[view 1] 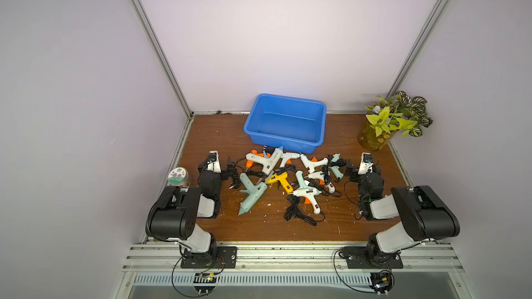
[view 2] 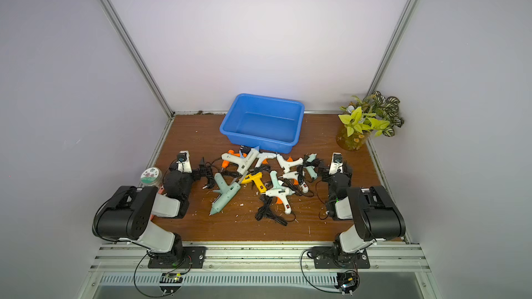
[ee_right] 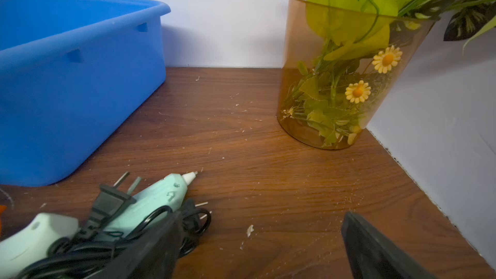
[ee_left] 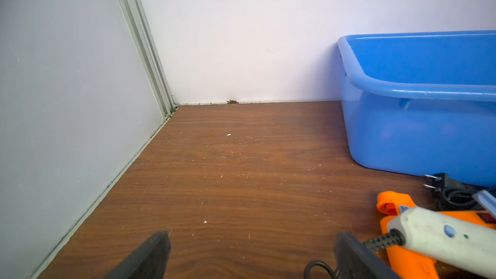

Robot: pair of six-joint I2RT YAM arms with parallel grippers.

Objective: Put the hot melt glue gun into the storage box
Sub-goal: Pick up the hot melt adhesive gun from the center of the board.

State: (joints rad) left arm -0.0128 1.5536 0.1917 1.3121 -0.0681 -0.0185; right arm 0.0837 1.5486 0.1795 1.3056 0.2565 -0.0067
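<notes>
In both top views we see the blue box [view 1: 288, 142] at the upper centre of the table [view 1: 259, 231], against the back wall. The glue guns [view 1: 305, 192] lie tangled with their black cords [view 1: 296, 214] just below the box in the frame, all of them outside it. We cannot tell whether the nearest ones touch its front wall. A yellow gun [view 1: 281, 181] sits mid-pile, and a big mint gun [view 1: 250, 194] lies at the pile's lower left. The left gripper [view 1: 231, 168] hovers at the pile's left edge and the right gripper [view 1: 349, 168] at its right edge. In the wrist views both are spread wide and pinch nothing. Bare table shows between the left fingers [ee_left: 150, 256], and a cord bundle shows beside one right finger [ee_right: 166, 245]. A vase [view 1: 371, 139] stands at the table's upper right.
</notes>
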